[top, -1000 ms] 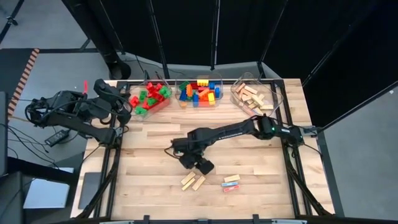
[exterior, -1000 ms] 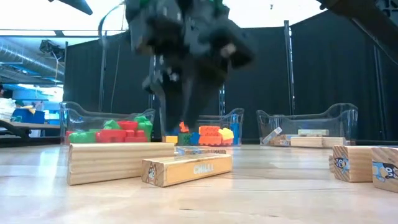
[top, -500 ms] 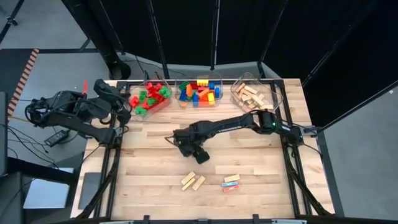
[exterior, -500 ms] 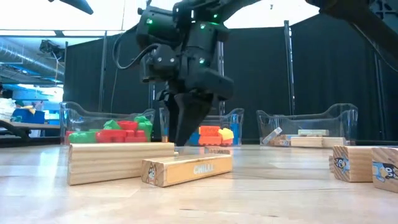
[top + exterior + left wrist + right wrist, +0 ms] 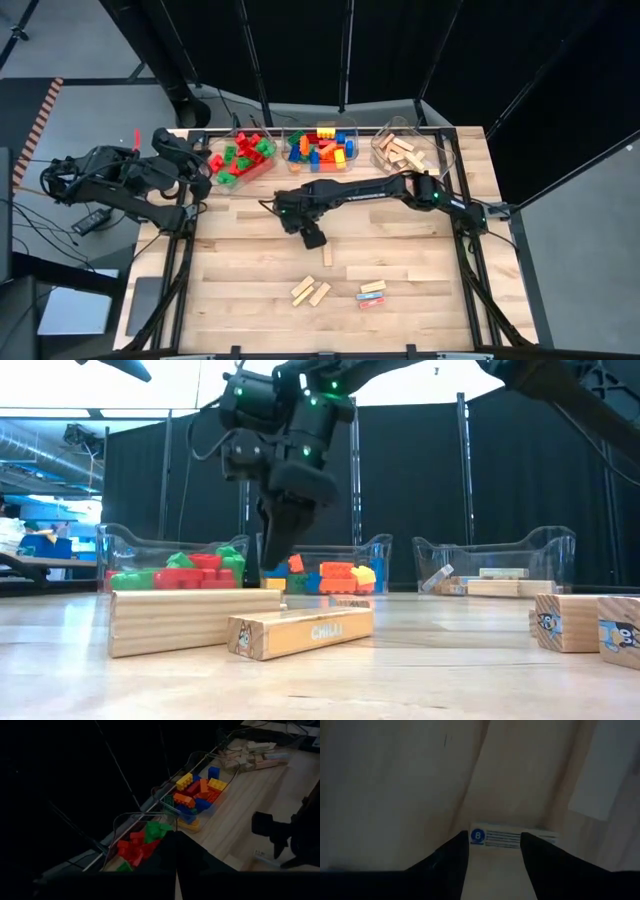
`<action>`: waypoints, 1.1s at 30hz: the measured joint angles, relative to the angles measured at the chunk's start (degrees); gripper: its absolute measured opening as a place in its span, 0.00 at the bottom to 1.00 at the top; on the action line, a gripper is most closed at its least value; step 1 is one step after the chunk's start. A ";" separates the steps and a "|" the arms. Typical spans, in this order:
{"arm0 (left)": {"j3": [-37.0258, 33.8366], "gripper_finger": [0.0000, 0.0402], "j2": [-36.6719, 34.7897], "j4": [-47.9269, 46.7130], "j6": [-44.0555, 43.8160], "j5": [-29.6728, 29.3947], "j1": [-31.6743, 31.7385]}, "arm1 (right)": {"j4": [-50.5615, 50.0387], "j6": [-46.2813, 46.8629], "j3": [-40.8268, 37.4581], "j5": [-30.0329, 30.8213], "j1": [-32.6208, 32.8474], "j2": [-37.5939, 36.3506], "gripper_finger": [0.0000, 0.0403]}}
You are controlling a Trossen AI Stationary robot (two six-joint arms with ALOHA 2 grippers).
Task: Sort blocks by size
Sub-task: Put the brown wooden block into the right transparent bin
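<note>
Tan wooden bar (image 5: 512,839) was near my part-open right gripper (image 5: 313,238) fingers, resting on the mid surface (image 5: 420,260), short of the bins (image 5: 318,150). My left gripper (image 5: 205,172) sat clenched by the red-green bin.

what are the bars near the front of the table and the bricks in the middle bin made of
Bars: looks like unfinished wood, tan with visible grain and a printed label. Bricks: likely moulded plastic, bright solid colours with studs on top. Middle bin: clear plastic, seemingly.

The high view is evenly lit, with the table (image 5: 240,270) bright against black curtains. The left wrist view is very dim. The right wrist view is dim and blurred.
</note>
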 joint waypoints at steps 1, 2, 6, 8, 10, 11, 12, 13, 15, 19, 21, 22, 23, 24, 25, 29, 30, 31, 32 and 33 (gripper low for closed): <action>0.02 0.01 0.00 0.00 0.00 0.02 0.00 | -0.60 0.78 0.85 0.05 0.00 -0.07 0.48; 0.02 0.01 -0.02 0.02 -0.02 0.02 0.00 | -1.16 3.00 1.71 0.64 0.04 -0.08 0.48; 0.01 0.01 0.00 0.02 -0.63 0.02 0.00 | -2.05 21.99 5.43 2.25 -0.11 -0.10 0.48; 0.02 0.01 -0.01 0.02 -1.44 0.03 0.00 | -3.06 33.42 6.74 5.70 -0.21 -0.23 0.47; 0.02 0.01 -0.01 0.02 -1.66 0.03 0.00 | -4.55 39.85 6.81 9.69 -0.24 -0.30 0.47; 0.02 0.01 0.00 0.02 -1.68 0.04 0.00 | -4.78 42.69 6.55 11.84 -0.24 -0.30 0.47; 0.02 0.01 0.00 0.02 -1.68 0.04 0.00 | -4.39 45.40 5.90 13.11 -0.24 -0.28 0.47; 0.02 0.01 0.00 0.02 -1.68 0.02 0.00 | -3.58 48.04 5.25 13.40 -0.24 -0.28 0.47; 0.01 0.01 -0.02 0.02 -1.68 0.03 0.00 | -1.84 52.46 4.35 13.20 -0.17 -0.28 0.47; 0.01 0.01 0.00 0.04 -1.49 0.02 0.00 | -0.38 56.56 2.43 13.52 -0.10 -0.28 0.47; 0.02 0.01 0.00 0.03 -1.46 0.02 -0.02 | -0.41 57.63 1.22 13.51 -0.13 -0.27 0.47; 0.00 0.01 0.00 0.02 -1.46 0.02 0.00 | -0.03 58.15 0.65 13.39 -0.14 -0.26 0.47; 0.00 0.01 -0.02 0.02 -1.46 0.02 0.00 | 0.76 58.34 0.07 13.27 -0.17 -0.25 0.47; 0.02 0.01 0.00 0.04 -1.44 0.02 0.00 | 2.09 58.39 -0.70 13.28 -0.16 -0.26 0.47; 0.02 0.01 -0.01 0.02 -1.44 0.02 0.00 | 3.54 58.75 -1.63 13.31 -0.05 -0.26 0.47; 0.01 0.01 -0.01 0.02 -1.42 0.02 0.00 | 7.68 61.73 -6.12 12.68 0.47 -0.23 0.47; 0.01 0.01 0.00 0.02 -1.40 0.02 0.00 | 9.43 61.85 -7.50 12.00 0.59 -0.23 0.47; 0.01 0.01 -0.01 0.02 -1.39 0.02 -0.02 | 10.76 62.29 -8.70 10.85 0.59 -0.28 0.47; 0.01 0.01 -0.02 0.02 -1.31 0.02 0.00 | 11.74 63.09 -9.77 10.28 0.70 -0.33 0.47; 0.02 0.01 0.00 0.00 -1.29 0.02 0.00 | 12.78 64.04 -10.86 9.38 0.73 -0.62 0.47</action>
